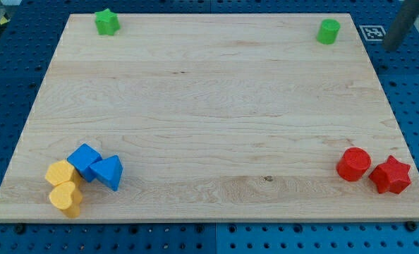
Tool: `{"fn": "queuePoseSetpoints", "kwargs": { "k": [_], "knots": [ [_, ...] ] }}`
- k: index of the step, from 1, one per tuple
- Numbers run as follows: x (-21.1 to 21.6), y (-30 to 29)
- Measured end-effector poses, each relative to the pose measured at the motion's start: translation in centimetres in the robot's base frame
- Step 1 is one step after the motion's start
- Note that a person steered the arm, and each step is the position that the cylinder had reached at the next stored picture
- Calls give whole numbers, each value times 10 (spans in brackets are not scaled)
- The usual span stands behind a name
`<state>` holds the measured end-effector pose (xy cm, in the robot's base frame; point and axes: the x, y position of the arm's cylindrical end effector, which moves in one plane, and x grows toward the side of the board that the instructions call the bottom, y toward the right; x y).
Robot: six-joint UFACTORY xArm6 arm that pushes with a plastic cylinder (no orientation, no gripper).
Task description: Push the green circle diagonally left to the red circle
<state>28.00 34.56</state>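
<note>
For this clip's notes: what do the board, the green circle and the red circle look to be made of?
Board: pale wood, matte, judging by its grain lines and a small knot.
Green circle: probably plastic or painted wood; uniform colour, no grain, dull sheen.
Red circle: the same look, solid colour with soft highlights on its top.
My tip cannot be made out; only a grey rod shows at the view's top right.

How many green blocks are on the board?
2: a green star at the view's top left, and a green circle at the top right. None seem hidden.
</note>
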Motion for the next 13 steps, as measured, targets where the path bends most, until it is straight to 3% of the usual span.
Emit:
{"fn": "queuePoseSetpoints", "kwargs": {
  "k": [2,3,7,11,13],
  "knots": [
    [-20,-16],
    [-39,-52],
    [-18,-145],
    [4,-138],
    [12,-199]
  ]
}}
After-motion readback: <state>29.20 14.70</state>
